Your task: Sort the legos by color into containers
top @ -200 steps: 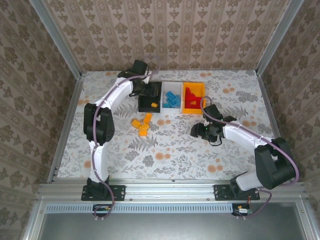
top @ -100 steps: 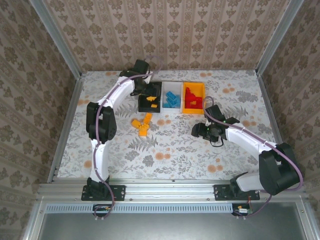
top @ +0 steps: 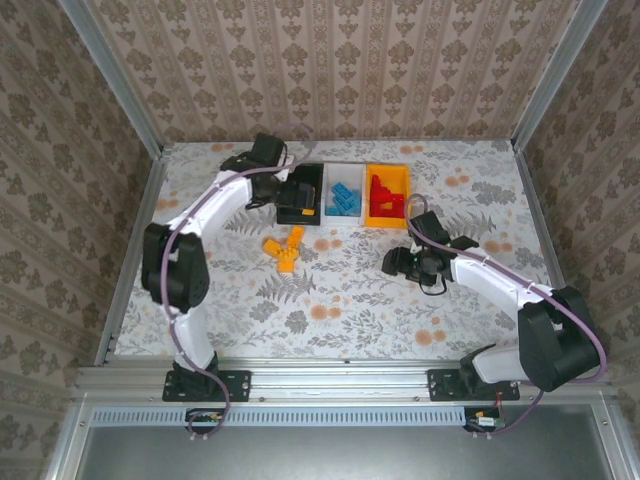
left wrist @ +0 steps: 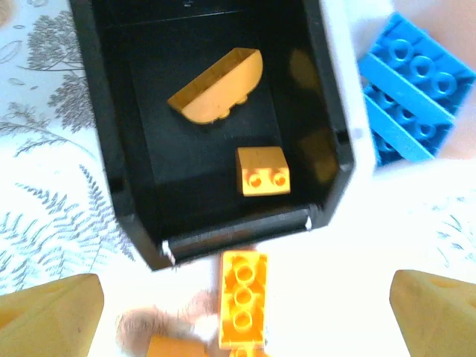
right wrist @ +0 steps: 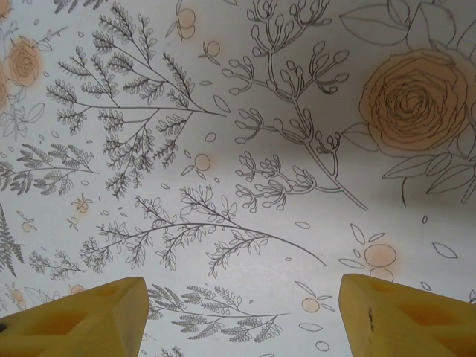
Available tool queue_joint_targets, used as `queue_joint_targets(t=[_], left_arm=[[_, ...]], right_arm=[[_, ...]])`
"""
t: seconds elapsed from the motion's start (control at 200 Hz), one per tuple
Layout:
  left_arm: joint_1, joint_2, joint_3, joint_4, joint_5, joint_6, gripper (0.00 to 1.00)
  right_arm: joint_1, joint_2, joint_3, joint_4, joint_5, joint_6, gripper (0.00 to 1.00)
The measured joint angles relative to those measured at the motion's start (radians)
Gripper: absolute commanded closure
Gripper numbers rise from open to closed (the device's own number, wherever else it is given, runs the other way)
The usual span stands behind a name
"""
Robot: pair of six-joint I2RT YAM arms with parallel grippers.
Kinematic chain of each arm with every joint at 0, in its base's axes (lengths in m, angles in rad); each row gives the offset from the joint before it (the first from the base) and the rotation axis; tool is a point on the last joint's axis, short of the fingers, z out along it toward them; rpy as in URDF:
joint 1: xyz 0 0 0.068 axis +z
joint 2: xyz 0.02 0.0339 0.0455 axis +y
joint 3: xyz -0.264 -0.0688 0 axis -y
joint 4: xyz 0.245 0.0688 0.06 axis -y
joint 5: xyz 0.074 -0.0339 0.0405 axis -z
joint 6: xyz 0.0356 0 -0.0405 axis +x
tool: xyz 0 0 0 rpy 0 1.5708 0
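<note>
**Item 1 — black bin** (left wrist: 104,134). Leftmost of three bins standing side by side at the far centre of the worktop (top: 350,300). It holds two orange-yellow pieces: a curved brick (left wrist: 216,88) and a small two-stud brick (left wrist: 262,171), studs up. Nothing of another colour lies in it, so I take it as the home for orange-yellow.

**Item 2 — white bin** (top: 345,173). Middle of the row, just beside the black one. It holds the blue bricks (left wrist: 416,97).

**Item 3 — orange-yellow bin** (top: 388,222). Right end of the row. It holds the red bricks (top: 380,192).

**Item 4 — loose orange-yellow bricks** (top: 285,250). A small cluster on the worktop, on the near side of the black bin and not yet sorted. One long brick (left wrist: 243,297) lies just outside the bin's end wall.

**Item 5 — my left jaws.** Wide apart and holding nothing, with the yellow fingertips (left wrist: 52,312) at the lower corners of the wrist view. They hang over the black bin's near end, the fitting place for a drop of this colour.

**Item 6 — my right jaws.** Apart, with nothing between the fingertips (right wrist: 74,316). They hang over bare floral worktop near the orange-yellow bin, well apart from the loose cluster. I judge this side idle, as I see no red or blue brick lying outside a bin.
</note>
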Motion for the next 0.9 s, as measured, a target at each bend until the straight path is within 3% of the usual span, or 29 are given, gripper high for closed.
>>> queue_joint_targets(t=[0.195, 0.385, 0.625, 0.9], left_arm=[[0.0, -0.217, -0.199, 0.07, 0.006, -0.006, 0.0], [0.0, -0.324, -0.337, 0.086, 0.013, -0.024, 0.0], [-0.01, -0.402, -0.462, 0.089, 0.019, -0.054, 0.0], [-0.094, -0.403, -0.555, 0.09, 0.0, -0.069, 0.0]], right_arm=[[0.019, 0.012, 0.0, 0.024, -0.001, 0.015, 0.29], [0.035, 0.052, 0.0, 0.053, -0.003, 0.021, 0.28], [0.042, 0.093, 0.002, 0.069, -0.011, 0.021, 0.27], [0.042, 0.118, 0.016, 0.077, -0.024, 0.021, 0.27]])
